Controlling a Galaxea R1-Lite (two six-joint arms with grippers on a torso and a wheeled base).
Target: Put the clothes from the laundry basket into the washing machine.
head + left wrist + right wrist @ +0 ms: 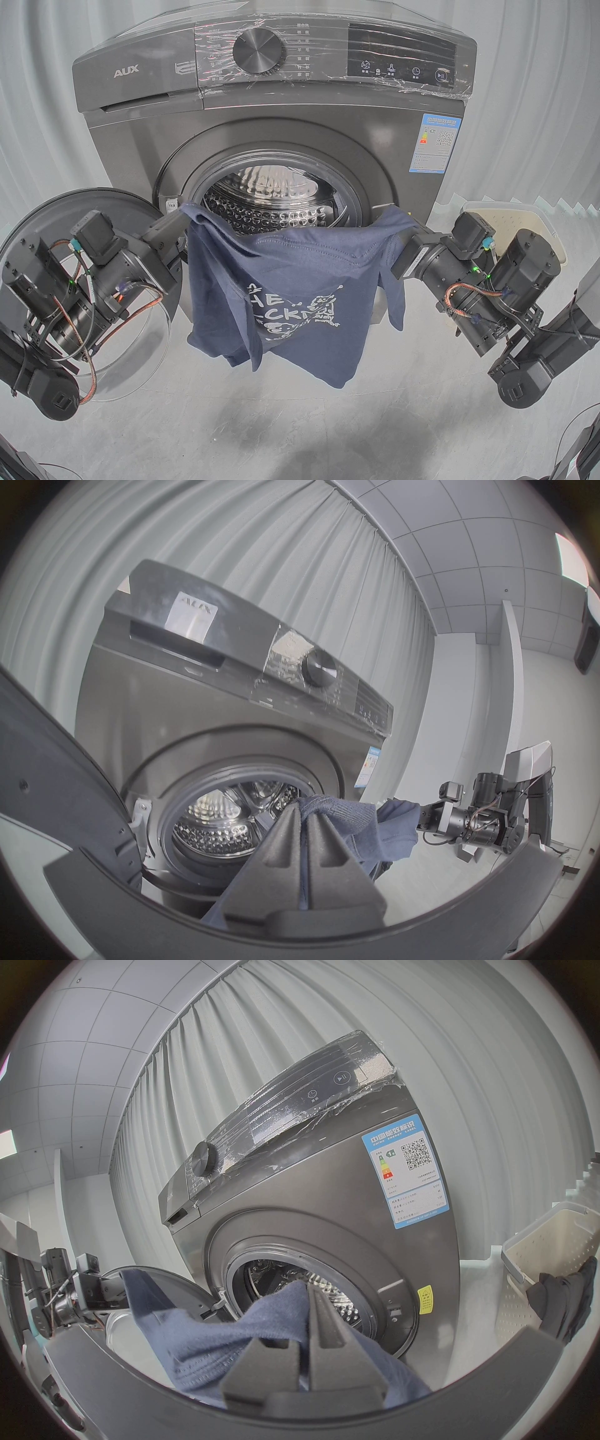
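A navy blue T-shirt [294, 275] with white print hangs stretched between my two grippers, right in front of the washing machine's open drum [275, 190]. My left gripper [181, 219] is shut on one shoulder of the T-shirt [337, 820]; its fingers [284, 849] pinch the cloth. My right gripper [400, 240] is shut on the other shoulder of the T-shirt [206, 1341], its fingers [328, 1335] pressed together on the fabric. The cream laundry basket [519, 222] stands to the machine's right, and a dark garment [562, 1297] hangs over the basket's rim [550, 1235].
The grey washing machine [275, 125] stands against a white curtain. Its round door [94, 281] is swung open to the left, behind my left arm. Bare grey floor [300, 425] lies below the hanging shirt.
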